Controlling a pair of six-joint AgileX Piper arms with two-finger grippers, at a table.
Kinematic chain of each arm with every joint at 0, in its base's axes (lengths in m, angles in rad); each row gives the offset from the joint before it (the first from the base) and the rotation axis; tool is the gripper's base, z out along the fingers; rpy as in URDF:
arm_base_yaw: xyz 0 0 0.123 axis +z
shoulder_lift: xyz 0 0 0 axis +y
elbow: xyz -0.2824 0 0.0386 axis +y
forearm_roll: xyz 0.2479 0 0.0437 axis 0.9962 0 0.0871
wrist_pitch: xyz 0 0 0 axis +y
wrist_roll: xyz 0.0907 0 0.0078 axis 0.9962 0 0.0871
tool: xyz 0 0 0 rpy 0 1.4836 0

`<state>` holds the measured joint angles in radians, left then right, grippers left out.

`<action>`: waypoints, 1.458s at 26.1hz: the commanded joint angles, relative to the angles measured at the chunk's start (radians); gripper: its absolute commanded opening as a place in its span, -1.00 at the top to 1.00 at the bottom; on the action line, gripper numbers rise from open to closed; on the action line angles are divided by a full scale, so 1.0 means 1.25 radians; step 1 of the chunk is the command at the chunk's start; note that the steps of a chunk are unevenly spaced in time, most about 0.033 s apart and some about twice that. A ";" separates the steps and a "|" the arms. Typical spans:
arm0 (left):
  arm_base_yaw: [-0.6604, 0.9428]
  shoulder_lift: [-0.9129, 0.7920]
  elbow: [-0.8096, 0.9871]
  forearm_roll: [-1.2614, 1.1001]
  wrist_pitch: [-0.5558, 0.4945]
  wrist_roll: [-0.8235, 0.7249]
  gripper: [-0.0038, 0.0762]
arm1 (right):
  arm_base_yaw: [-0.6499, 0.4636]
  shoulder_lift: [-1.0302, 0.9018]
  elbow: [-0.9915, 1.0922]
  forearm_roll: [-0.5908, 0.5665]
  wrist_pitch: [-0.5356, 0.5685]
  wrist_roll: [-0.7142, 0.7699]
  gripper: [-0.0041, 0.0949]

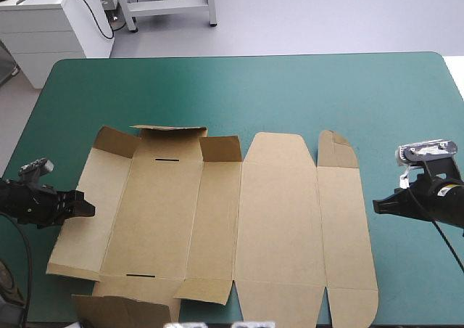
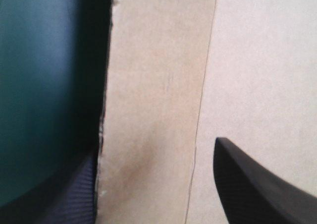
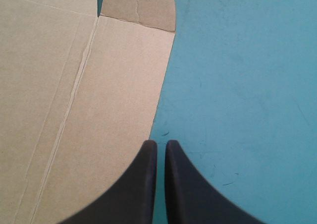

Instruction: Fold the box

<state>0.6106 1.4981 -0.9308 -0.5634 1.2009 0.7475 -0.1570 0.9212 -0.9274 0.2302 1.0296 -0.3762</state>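
Note:
The brown box (image 1: 217,219) lies as a cut sheet on the teal-green cover, mostly flat. Its left panels and far flaps (image 1: 168,133) are slightly raised. My left gripper (image 1: 85,208) is at the sheet's left edge. In the left wrist view this gripper (image 2: 156,149) is open, one finger (image 2: 74,194) outside the board's edge and the other finger (image 2: 257,184) over the board (image 2: 153,85). My right gripper (image 1: 378,205) sits just off the sheet's right edge. In the right wrist view it (image 3: 161,145) is shut with nothing held, its tip beside the board's edge (image 3: 99,85).
Bare teal-green cover (image 1: 254,88) runs from the box to the table's far edge, with a strip (image 1: 413,125) on the right. The sheet's near flaps (image 1: 123,310) reach the table's front edge. A white cabinet (image 1: 51,23) stands beyond the far left corner.

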 commanded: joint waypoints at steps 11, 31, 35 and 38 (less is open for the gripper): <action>-0.002 -0.023 0.082 -0.086 0.074 0.057 -0.23 | -0.005 -0.010 -0.019 0.036 -0.034 -0.015 0.83; -0.009 -0.023 0.029 -0.035 0.076 0.068 0.69 | -0.005 -0.010 -0.019 0.036 -0.026 -0.017 0.87; -0.097 -0.007 0.029 0.028 0.076 0.068 0.92 | -0.005 -0.010 -0.019 0.036 -0.026 -0.017 0.88; -0.147 0.032 0.029 0.032 0.066 0.033 0.92 | -0.005 -0.010 -0.019 0.036 -0.023 -0.017 0.88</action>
<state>0.4578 1.5325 -0.8814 -0.5239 1.2037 0.8226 -0.1570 0.9212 -0.9274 0.2582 1.0334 -0.3871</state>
